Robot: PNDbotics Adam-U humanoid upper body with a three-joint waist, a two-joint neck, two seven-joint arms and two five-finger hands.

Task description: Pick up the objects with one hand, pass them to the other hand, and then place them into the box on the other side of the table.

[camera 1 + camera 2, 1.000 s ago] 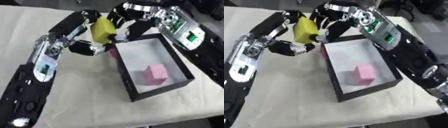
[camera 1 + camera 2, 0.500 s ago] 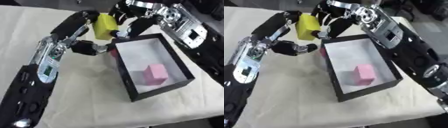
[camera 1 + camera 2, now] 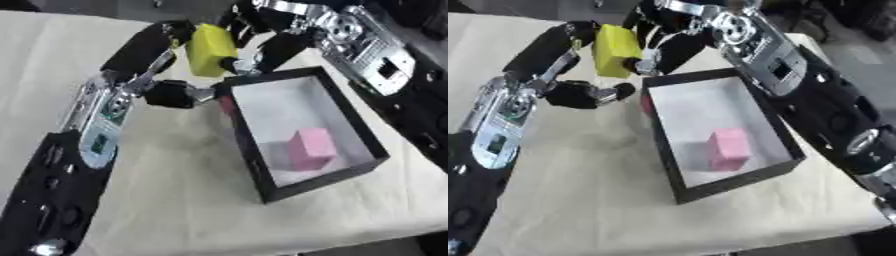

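A cream cloth (image 3: pixel 184 190) covers the table, with dark grey floor (image 3: pixel 859 55) beyond it.

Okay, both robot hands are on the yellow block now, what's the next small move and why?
Probably the left robot hand should let go. The yellow block hangs between both hands to the left of the black box, and the right robot hand already has fingers on it. A pink block already lies inside.
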